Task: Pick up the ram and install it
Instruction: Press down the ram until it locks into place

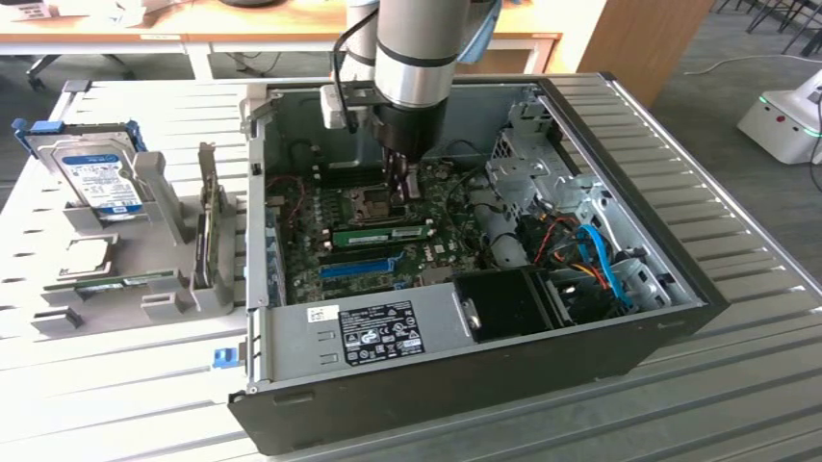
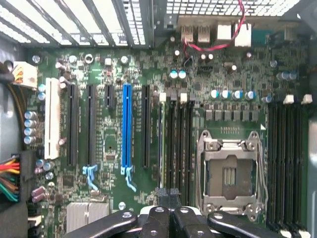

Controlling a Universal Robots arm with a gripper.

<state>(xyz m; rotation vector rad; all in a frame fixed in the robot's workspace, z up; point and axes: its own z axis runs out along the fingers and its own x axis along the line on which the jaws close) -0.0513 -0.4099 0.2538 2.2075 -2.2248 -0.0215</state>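
Note:
A ram (image 1: 381, 234), a green stick with a white label, stands on edge in a slot of the motherboard inside the open computer case (image 1: 668, 318). In the wrist view it shows edge-on as a thin line (image 2: 162, 144) in the outermost of the black memory slots (image 2: 177, 139). My gripper (image 1: 402, 188) reaches down into the case just beyond that stick, next to the CPU socket (image 2: 230, 173). Its black fingertips (image 2: 169, 192) are pressed together above the end of the memory slots, shut, and nothing shows between them.
A blue slot (image 2: 127, 124) and black expansion slots lie beside the memory slots. Cables (image 1: 591, 260) and a black fan housing (image 1: 507, 303) fill the case's near right. At the exterior view's left, a grey holder (image 1: 167, 289) carries a hard drive (image 1: 103, 178), a dark upright card (image 1: 206, 231) and another green stick (image 1: 125, 282).

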